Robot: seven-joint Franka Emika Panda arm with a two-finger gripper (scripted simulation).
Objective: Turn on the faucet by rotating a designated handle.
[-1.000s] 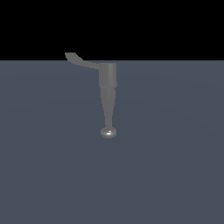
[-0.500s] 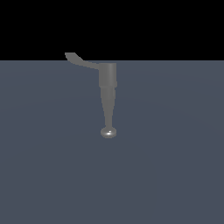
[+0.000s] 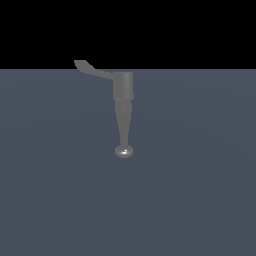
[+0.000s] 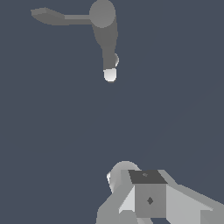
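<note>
The faucet (image 3: 123,95) is a matte grey cylinder that tapers down a narrow stem to a shiny rounded knob (image 3: 124,150). The handle (image 3: 92,70), a thin curved lever with an upturned tip, sticks out from the cylinder toward the exterior view's left. In the wrist view the faucet (image 4: 105,30) and its handle (image 4: 52,16) lie well away from my gripper (image 4: 146,190). Only blocky white and grey parts of the gripper show at the frame's edge, far from the faucet and touching nothing. The gripper is out of the exterior view.
A flat, plain blue-grey floor (image 3: 200,190) spreads all around the faucet. Behind it the background is black.
</note>
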